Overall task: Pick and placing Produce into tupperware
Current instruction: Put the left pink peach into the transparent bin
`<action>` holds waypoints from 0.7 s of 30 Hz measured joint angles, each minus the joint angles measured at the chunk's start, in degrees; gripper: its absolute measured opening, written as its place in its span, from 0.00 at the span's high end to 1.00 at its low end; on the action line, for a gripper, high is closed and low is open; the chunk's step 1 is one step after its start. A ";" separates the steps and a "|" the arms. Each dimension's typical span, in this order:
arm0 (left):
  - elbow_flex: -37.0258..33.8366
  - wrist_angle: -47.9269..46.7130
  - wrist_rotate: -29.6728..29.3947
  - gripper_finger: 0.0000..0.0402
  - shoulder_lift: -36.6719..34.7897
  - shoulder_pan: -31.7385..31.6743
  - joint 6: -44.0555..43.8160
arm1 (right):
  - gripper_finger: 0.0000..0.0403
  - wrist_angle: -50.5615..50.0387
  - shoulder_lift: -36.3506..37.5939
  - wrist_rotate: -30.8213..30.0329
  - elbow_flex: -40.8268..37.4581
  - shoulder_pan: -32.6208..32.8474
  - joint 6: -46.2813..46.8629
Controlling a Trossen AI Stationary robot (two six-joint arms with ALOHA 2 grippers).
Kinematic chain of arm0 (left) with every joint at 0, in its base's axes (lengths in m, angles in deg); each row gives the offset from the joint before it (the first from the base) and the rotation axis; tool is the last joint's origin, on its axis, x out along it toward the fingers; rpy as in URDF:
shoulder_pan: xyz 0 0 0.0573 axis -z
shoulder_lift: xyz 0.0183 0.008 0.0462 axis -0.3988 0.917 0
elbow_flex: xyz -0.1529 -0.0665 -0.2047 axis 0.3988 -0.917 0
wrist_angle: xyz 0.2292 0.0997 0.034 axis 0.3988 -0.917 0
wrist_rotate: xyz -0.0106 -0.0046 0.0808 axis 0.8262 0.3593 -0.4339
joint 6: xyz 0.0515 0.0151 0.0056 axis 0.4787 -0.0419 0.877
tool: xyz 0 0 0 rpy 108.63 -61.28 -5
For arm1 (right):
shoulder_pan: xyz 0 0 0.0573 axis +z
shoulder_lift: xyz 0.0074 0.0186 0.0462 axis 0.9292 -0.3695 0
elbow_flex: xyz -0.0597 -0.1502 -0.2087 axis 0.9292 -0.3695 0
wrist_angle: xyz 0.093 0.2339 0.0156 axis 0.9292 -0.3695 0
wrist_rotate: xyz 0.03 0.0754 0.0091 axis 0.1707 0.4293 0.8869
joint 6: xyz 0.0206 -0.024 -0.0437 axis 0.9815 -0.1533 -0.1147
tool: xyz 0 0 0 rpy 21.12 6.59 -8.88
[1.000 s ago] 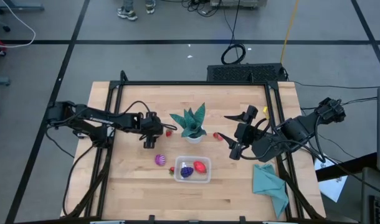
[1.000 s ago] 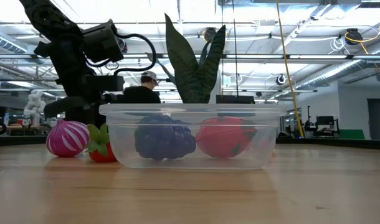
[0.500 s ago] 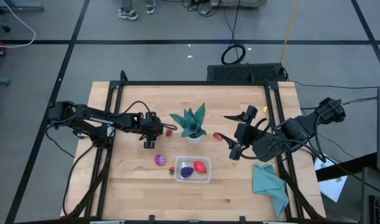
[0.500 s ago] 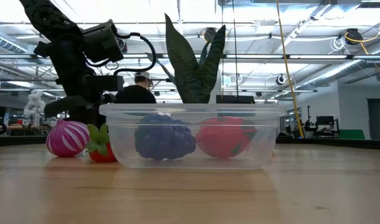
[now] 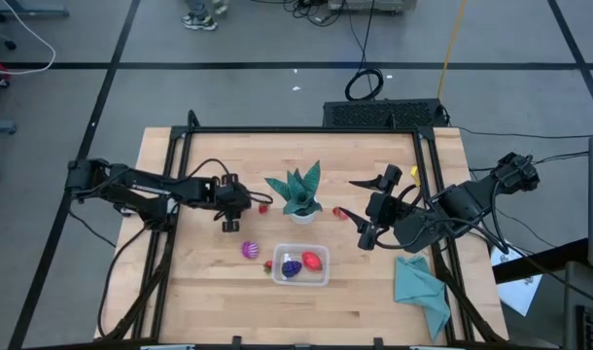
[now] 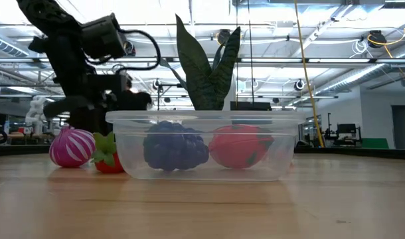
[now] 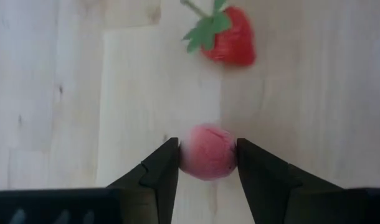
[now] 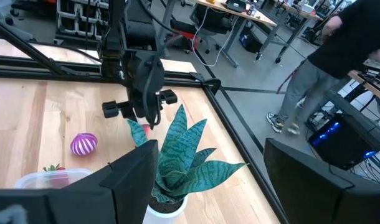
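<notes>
The tupperware (image 5: 299, 265) is a small clear box with rounded corners; through its wall the low view shows a dark purple piece (image 6: 175, 145) and a larger red piece (image 6: 240, 146) lying inside it side by side. Outside the box, against its wall on the left arm's side, lie a strawberry (image 6: 107, 155) and, next to that, a pink-purple ball (image 6: 72, 147) with pale stripes. Well apart from the tupperware, beyond the ball and beside the teal plant (image 5: 298, 194) in its white pot, the left gripper (image 7: 207, 155) has its two dark fingers closed onto a small round pink-red piece (image 7: 207, 152), one finger on each flank, over bare wood. Another strawberry (image 7: 228, 40) with a green leaf cap lies just ahead of that piece. The left arm reaches nearly level across the table toward the plant. The right gripper (image 5: 364, 216) waits on the plant's other side, its fingers spread wide and holding nothing.
</notes>
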 joint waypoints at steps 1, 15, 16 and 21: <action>0.00 -0.47 0.04 0.62 -0.93 0.50 -0.38 | 0.30 0.02 0.00 0.00 0.00 -0.03 0.00; 0.00 -8.04 -4.35 0.62 -18.73 8.83 -11.77 | 0.30 0.00 0.04 -0.02 0.00 -2.33 -1.41; 0.00 -8.11 -4.33 0.62 -19.43 9.86 -12.71 | 0.30 0.00 0.04 0.00 0.00 -2.63 -1.49; 0.00 -4.80 -4.35 0.62 -20.65 16.08 -18.43 | 0.30 0.01 0.04 0.00 0.00 -4.10 -1.57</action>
